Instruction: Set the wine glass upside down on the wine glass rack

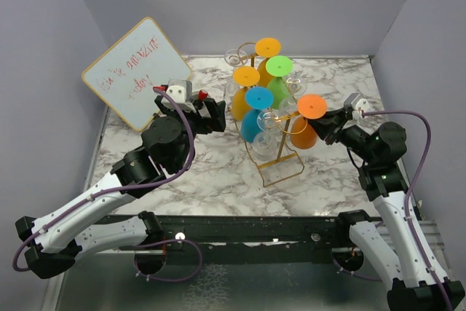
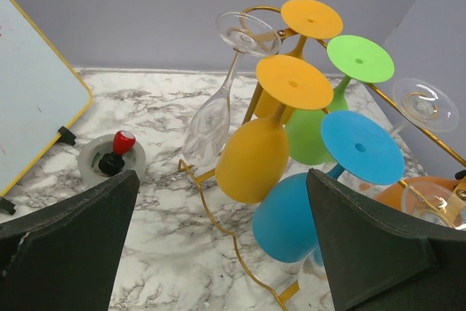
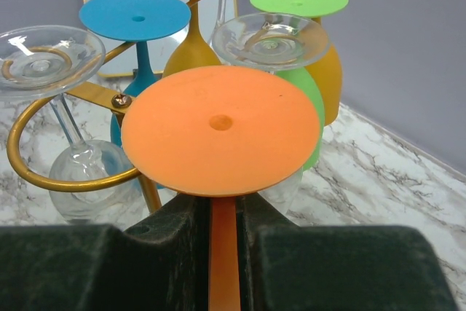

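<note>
Take the marble table [image 1: 182,180] as ground, then the wine glass rack [image 3: 91,95] at centre of the top view, crowded with inverted glasses. Find the orange wine glass [image 3: 218,129] right of centre, foot up, stem clenched in the right gripper [image 3: 222,209] — cannot tell whether seated on a hook. Slide the stem level into a free scroll, avoid nudging clear neighbours, release slowly. Keep the left gripper [image 1: 211,116] — spread wide, empty, centre-left — away.

Gold wine glass rack [image 3: 91,94]; orange wine glass [image 3: 220,129]; blue glass [image 2: 362,147]; green glass [image 2: 360,58]; grey-veined white table [image 1: 196,180].
</note>
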Tool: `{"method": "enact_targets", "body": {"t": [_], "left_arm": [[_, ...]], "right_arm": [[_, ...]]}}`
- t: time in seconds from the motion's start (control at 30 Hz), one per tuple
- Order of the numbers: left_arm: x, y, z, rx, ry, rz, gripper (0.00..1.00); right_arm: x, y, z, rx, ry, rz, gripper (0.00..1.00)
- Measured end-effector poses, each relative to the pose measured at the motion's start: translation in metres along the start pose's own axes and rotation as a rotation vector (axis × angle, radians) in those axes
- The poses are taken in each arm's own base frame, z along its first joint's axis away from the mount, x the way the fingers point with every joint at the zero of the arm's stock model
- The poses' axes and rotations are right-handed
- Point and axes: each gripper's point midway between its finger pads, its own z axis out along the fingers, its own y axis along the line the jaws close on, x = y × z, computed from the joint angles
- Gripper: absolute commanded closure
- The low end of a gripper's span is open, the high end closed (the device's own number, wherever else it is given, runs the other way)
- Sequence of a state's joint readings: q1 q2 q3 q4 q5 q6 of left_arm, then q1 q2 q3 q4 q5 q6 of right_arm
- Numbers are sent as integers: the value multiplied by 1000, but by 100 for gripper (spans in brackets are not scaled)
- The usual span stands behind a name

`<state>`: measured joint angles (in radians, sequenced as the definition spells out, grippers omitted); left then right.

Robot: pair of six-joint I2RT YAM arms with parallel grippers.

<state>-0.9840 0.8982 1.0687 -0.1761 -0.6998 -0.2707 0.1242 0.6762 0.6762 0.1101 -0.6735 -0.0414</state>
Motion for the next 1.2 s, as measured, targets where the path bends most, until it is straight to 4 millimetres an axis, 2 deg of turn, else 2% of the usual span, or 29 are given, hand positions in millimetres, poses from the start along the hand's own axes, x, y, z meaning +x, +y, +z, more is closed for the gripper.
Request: {"method": "enact_targets", "body": {"t": [0.4, 0.77, 1.07, 1.13, 1.2], "left_arm": [[2, 1, 0, -2, 6, 6, 2], [4, 1, 1, -4, 12, 14, 2], [17, 15, -3, -48, 64, 99, 1], [20, 20, -6, -61, 77, 119, 1], [21, 27, -11, -75, 88, 139, 1]], "right_arm": [[9, 5, -3, -5, 10, 41, 62], [8, 8, -9, 18, 12, 88, 47], [8, 10, -42, 147, 36, 112, 43], [11, 8, -49, 194, 53, 140, 37], [12, 2, -58, 270, 78, 189, 34]]}}
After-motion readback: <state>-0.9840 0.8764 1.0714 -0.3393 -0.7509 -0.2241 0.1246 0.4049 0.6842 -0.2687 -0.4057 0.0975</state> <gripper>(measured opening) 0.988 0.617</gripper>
